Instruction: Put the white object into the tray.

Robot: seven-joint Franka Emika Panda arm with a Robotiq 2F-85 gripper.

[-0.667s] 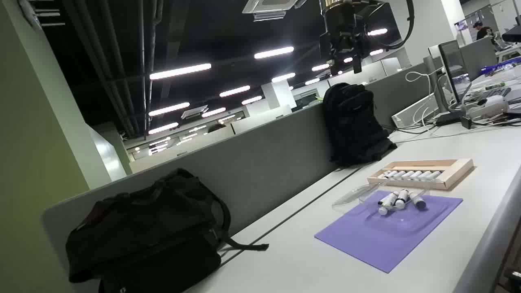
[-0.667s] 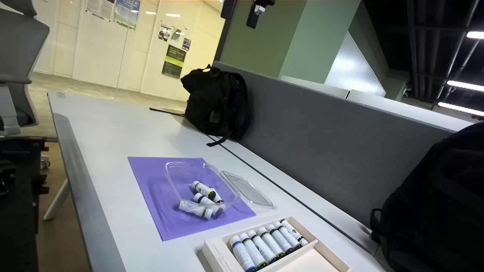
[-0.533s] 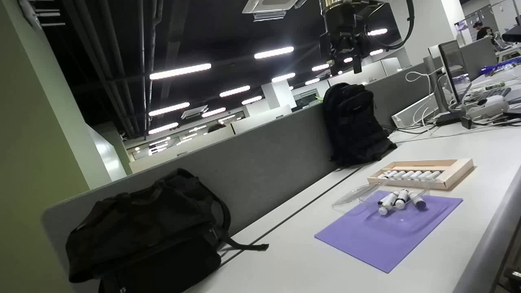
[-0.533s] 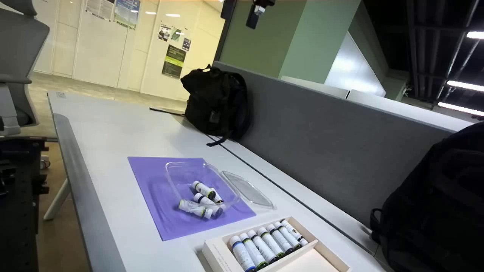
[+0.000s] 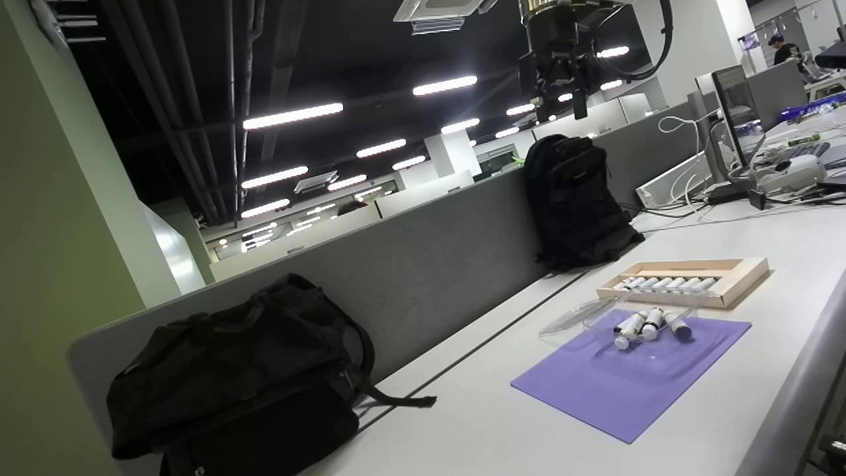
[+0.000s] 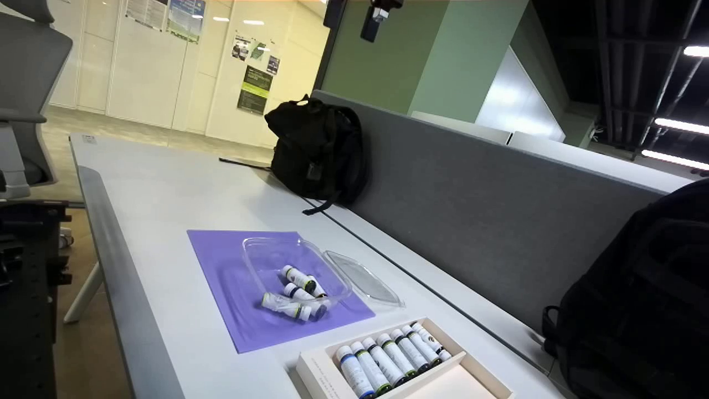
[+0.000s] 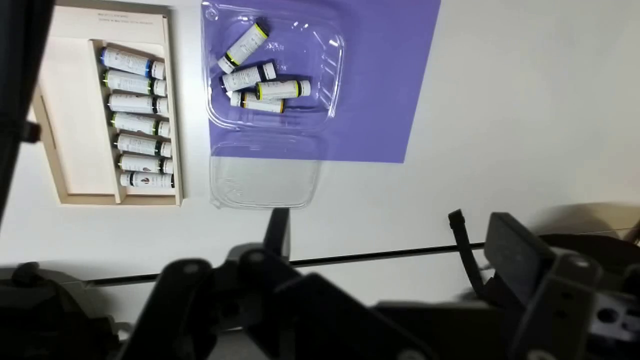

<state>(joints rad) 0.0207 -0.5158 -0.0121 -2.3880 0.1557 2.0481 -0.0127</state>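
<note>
Several small white-labelled vials (image 7: 283,90) lie jumbled in a clear plastic container (image 7: 300,55) on the purple mat. They also show in both exterior views (image 5: 651,324) (image 6: 299,277). I cannot tell which one is the white object. The pale beige tray (image 7: 75,125) lies beside the mat, with a row of similar vials in its narrow compartment and a bare wide compartment. It shows in both exterior views (image 5: 747,277) (image 6: 321,366). My gripper (image 7: 392,220) is open and empty. It hangs high above the table (image 5: 560,109), well apart from the vials.
The clear lid (image 7: 265,175) lies flat beside the container, partly over the edge of the purple mat (image 7: 380,100). Two black backpacks (image 5: 251,390) (image 5: 572,205) lean on the grey partition (image 5: 449,251) behind the table. A monitor (image 5: 737,119) and cables stand farther along.
</note>
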